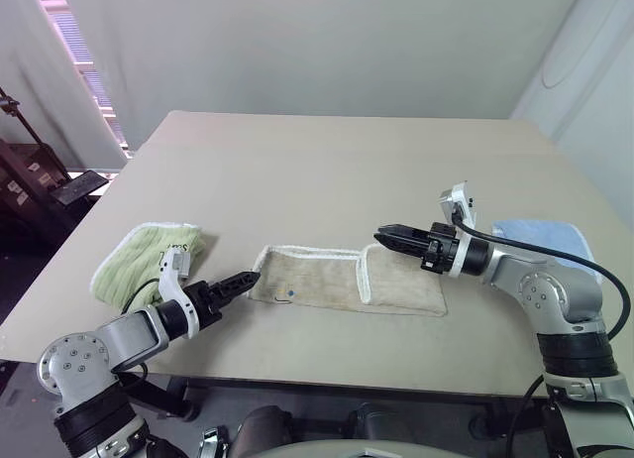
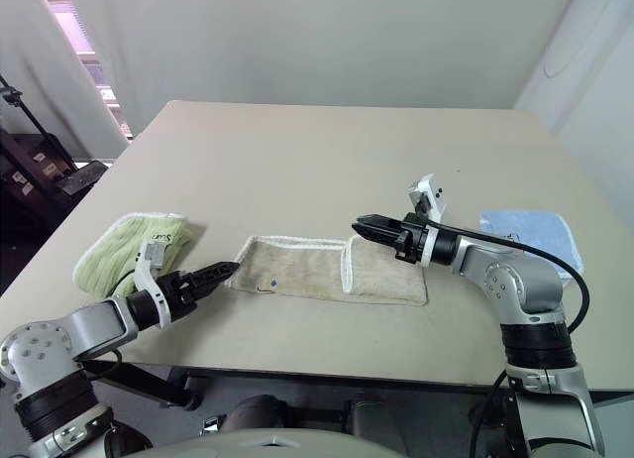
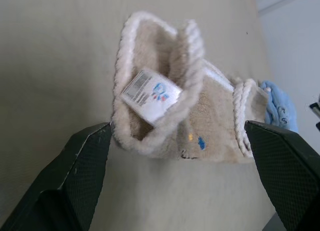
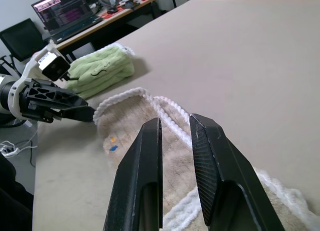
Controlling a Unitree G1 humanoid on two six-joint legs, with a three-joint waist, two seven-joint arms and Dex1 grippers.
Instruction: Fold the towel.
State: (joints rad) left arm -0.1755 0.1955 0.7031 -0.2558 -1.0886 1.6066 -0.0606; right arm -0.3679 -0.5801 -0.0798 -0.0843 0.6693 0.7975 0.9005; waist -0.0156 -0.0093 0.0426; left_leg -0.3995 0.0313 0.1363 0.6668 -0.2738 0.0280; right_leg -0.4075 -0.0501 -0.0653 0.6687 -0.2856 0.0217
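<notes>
beige terry marks the towel [image 1: 347, 278], lying folded into a long strip near the front edge of the worktop [image 1: 327, 161] in the left eye view, its white corded edging running along the far side and across a fold line near the middle. the left gripper [image 1: 241, 280] sits low just beside the towel's left end. the right gripper [image 1: 391, 237] hangs above the right half. a green ribbed towel [image 1: 149, 255] lies at the left edge, a blue towel [image 1: 540, 238] at the right; the far half of the worktop gives wide room.

the right eye view shows the same layout, with a narrow bare margin between towel and front edge.

in the left wrist view the jaws stand wide apart, the towel's open end and its white label [image 3: 150, 93] between them, untouched.

in the right wrist view the jaws are nearly closed, a thin gap between them, holding nothing above the corded edging.
</notes>
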